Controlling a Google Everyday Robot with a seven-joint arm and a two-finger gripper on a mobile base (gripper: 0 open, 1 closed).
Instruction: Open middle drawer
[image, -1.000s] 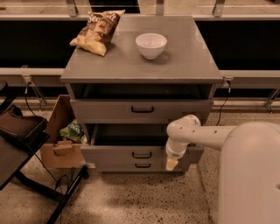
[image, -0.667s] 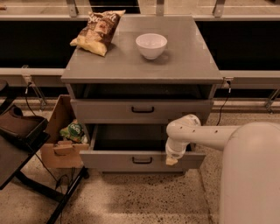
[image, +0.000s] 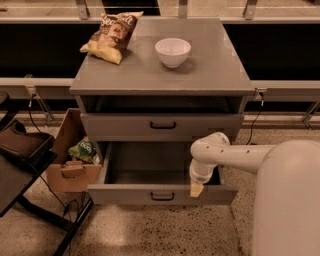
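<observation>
The middle drawer (image: 125, 194) is a wide shallow grey drawer with a small black bar handle (image: 162, 196). It stands pulled well out of the grey cabinet (image: 150, 80), and its inside looks empty. My gripper (image: 196, 189) hangs from the white arm (image: 225, 152) and sits at the top edge of the drawer's front, right of the handle. The drawer above it (image: 210, 126) is closed. The lowest drawer is hidden behind the open one.
A chip bag (image: 112, 35) and a white bowl (image: 173, 51) sit on the cabinet top. A cardboard box (image: 70, 167) with a green packet stands to the cabinet's left, beside a black folding stand (image: 22, 155). My white body (image: 287, 200) fills the lower right.
The middle drawer has slid further out toward the camera, now covering the lowest drawer's front. My gripper barely moved.
</observation>
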